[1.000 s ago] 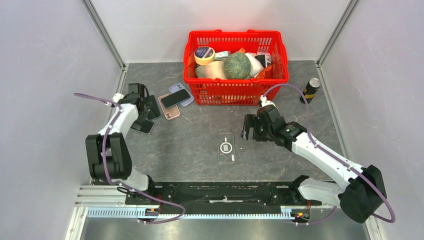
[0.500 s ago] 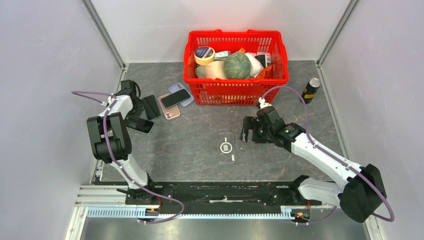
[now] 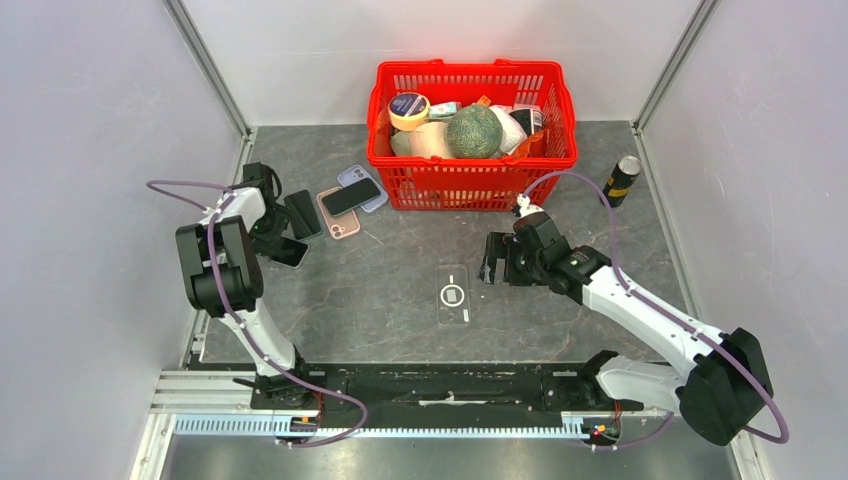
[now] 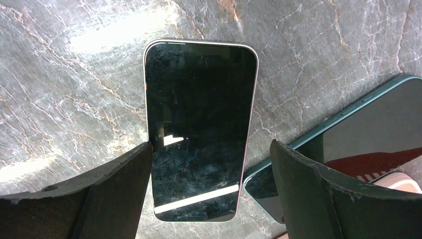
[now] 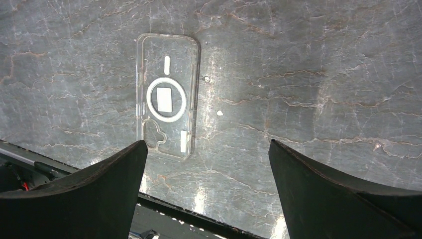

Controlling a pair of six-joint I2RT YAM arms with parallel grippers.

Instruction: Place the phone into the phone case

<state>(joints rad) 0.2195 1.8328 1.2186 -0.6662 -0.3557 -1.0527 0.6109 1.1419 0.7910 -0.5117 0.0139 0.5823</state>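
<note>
A black-screened phone (image 4: 199, 129) lies flat on the grey table at the left (image 3: 288, 251). My left gripper (image 4: 211, 149) is open and hovers just above it (image 3: 272, 232), one finger on each side of its near end, holding nothing. A clear phone case (image 3: 453, 294) with a white ring lies flat at the table's middle. My right gripper (image 3: 495, 258) is open and empty, above the table just right of the case. In the right wrist view the case (image 5: 166, 94) sits ahead and left of that gripper (image 5: 206, 144).
A dark teal-edged phone (image 4: 348, 134) lies right beside the black one (image 3: 303, 213). More phones (image 3: 345, 200) lie overlapped near a red basket (image 3: 470, 185) of groceries at the back. A can (image 3: 622, 180) stands at the right. Walls close both sides.
My left arm has folded back toward the left wall and its gripper has shifted slightly left, over the black phone. My right arm has barely moved.
</note>
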